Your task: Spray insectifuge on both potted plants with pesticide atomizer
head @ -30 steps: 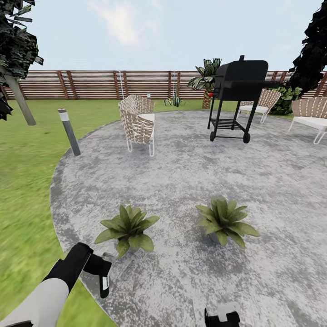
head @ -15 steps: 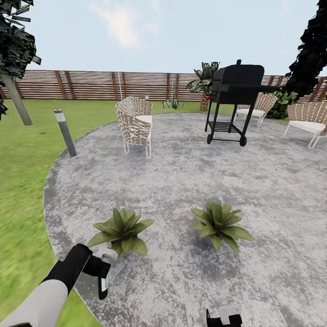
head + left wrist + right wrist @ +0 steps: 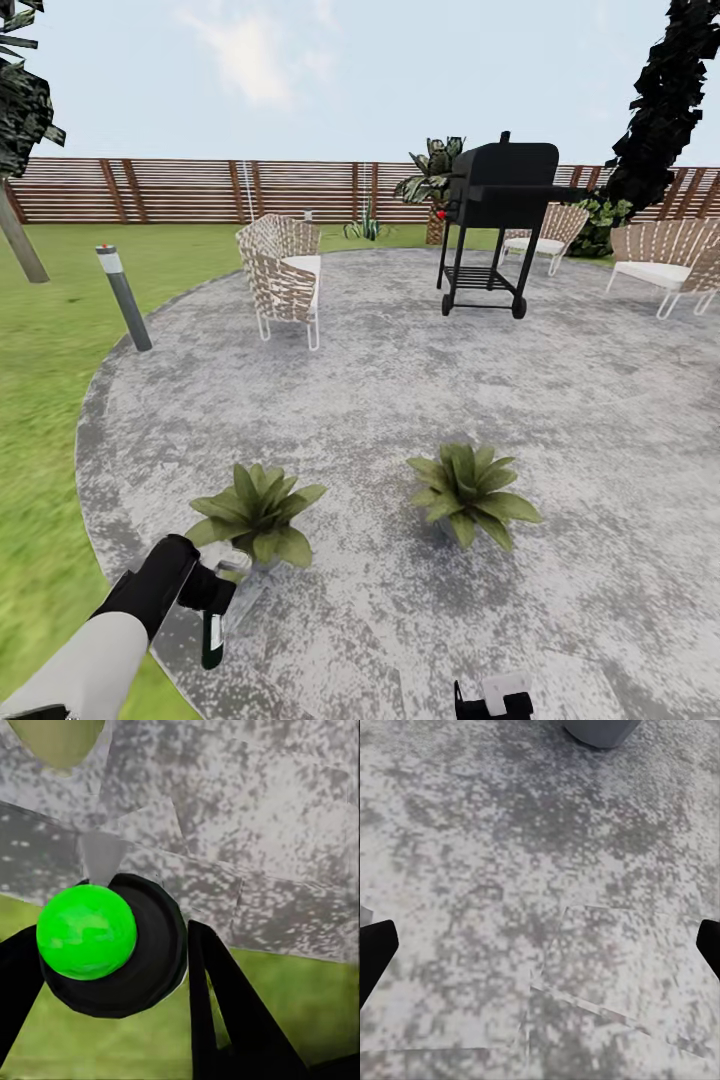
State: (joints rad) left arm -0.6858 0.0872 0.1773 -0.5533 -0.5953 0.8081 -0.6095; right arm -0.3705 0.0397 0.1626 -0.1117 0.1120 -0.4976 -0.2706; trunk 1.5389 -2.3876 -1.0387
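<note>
At patio edge: left gripper [image 3: 205, 605] pinching pesticide atomizer [image 3: 213, 632]; right gripper [image 3: 540, 945] spread. Raise nozzle toward near potted plant [image 3: 255, 510] (judgement) first.

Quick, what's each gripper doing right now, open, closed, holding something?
Left gripper: closed on the pesticide atomizer, bottle hanging downward.
Right gripper: open, jaws wide apart over the patio, holding nothing.

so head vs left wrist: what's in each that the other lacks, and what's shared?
Head alone: both potted plants, grill, wicker chair, fence, bollard light.
Left wrist alone: the bright green round end of the pesticide atomizer, seen between the dark fingers.
Both: the atomizer in the left gripper, grey patio, lawn.
</note>
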